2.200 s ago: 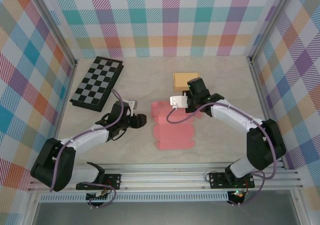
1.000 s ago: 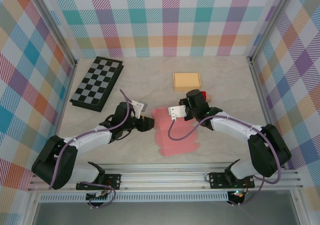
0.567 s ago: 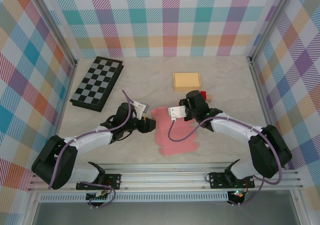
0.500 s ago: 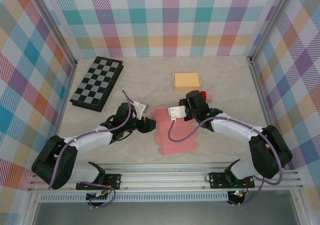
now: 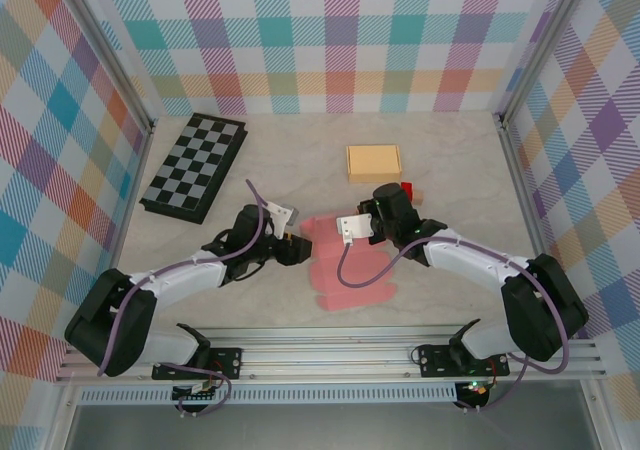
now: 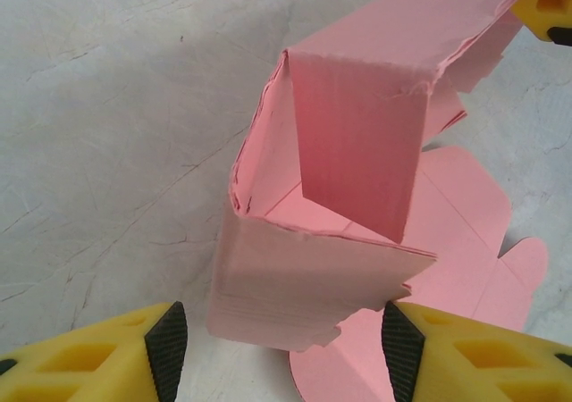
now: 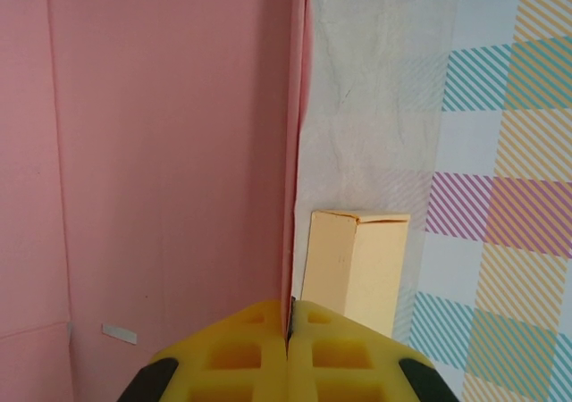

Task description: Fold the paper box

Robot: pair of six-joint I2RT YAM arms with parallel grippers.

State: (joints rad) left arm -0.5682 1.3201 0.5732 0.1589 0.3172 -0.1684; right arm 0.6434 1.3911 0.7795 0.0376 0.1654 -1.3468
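The pink paper box lay half-folded mid-counter, one wall raised. The right gripper was pressed together on that wall's thin edge — a tan box stood beyond it. The left gripper was spread, its fingers flanking a folded flap

1. A black-and-white chessboard lies askew at the far left of the marbled table.
2. A tan box sits far centre.
3. A small red block lies near the tan box, apart from it.
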